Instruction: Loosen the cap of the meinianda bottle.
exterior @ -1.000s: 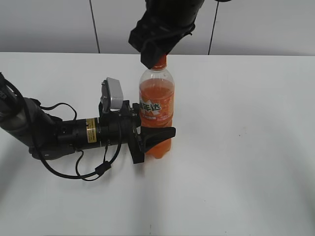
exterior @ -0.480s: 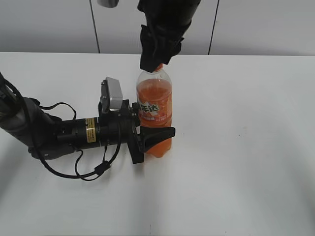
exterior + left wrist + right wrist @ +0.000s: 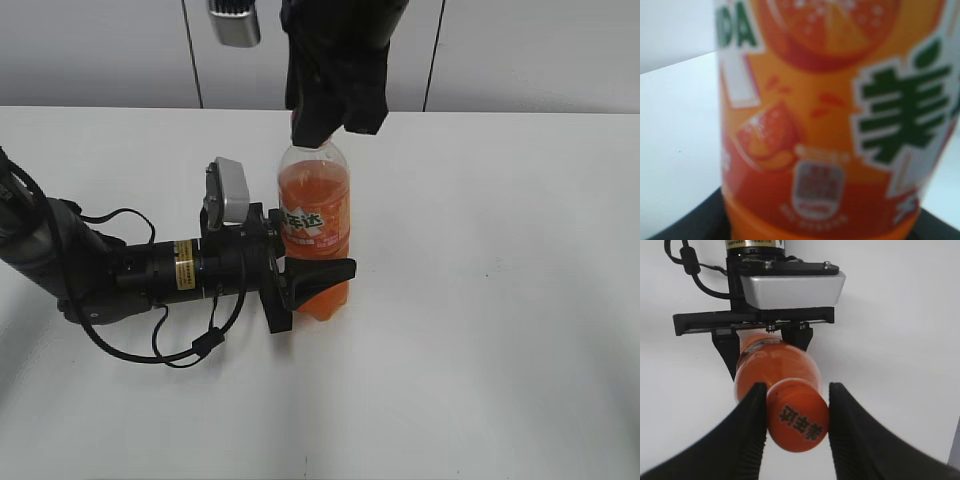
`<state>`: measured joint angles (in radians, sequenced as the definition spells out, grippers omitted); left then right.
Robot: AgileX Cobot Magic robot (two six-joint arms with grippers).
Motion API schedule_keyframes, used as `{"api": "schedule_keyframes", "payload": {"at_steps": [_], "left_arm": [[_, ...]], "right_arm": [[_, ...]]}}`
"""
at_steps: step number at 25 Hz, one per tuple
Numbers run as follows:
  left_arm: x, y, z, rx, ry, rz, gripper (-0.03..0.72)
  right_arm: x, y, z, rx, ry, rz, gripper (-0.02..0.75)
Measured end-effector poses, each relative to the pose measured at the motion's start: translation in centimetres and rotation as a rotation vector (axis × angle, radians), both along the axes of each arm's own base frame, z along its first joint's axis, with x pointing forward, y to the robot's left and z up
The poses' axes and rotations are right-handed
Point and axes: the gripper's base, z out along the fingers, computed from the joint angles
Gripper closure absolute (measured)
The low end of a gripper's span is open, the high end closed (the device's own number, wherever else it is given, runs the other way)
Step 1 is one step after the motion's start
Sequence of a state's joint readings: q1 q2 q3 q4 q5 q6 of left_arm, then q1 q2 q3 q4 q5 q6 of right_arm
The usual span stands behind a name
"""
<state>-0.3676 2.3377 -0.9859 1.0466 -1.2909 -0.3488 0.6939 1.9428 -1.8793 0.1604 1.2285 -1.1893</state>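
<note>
On the white counter [image 3: 500, 300] the meinianda bottle [image 3: 316, 225] stands upright, near the middle. Lying low along the counter from the left, the left arm reaches in sideways, its end effector [image 3: 300, 262] closed around the bottle's lower body, one finger across the front below the label. From above, the right arm comes straight down; its end effector [image 3: 794, 415] straddles the cap [image 3: 797, 422], with the left finger against the cap's side and a thin gap at the right one, so whether it grips is unclear.
</note>
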Motion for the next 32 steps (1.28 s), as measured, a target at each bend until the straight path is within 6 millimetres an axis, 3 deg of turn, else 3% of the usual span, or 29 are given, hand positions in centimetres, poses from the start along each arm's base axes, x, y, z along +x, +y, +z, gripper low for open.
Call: {"api": "schedule_keyframes", "payload": {"at_steps": [15,21,24,28,32], "left_arm": [[0.0,0.0,0.0,0.000,0.000,0.001,0.293],[0.1,0.0,0.0,-0.004,0.010,0.010,0.293],[0.1,0.0,0.0,-0.005,0.010,0.011,0.293],[0.1,0.0,0.0,-0.005,0.010,0.011,0.293],[0.1,0.0,0.0,-0.005,0.010,0.011,0.293]], "right_arm": [[0.0,0.0,0.1,-0.013,-0.022,0.062,0.454],[-0.1,0.1,0.1,0.000,-0.010,0.031,0.261],[-0.1,0.0,0.2,0.007,-0.003,0.006,0.234],[-0.7,-0.4,1.7,0.048,0.004,-0.080,0.225],[-1.4,-1.1,3.6,0.133,0.064,-0.308,0.225]]}}
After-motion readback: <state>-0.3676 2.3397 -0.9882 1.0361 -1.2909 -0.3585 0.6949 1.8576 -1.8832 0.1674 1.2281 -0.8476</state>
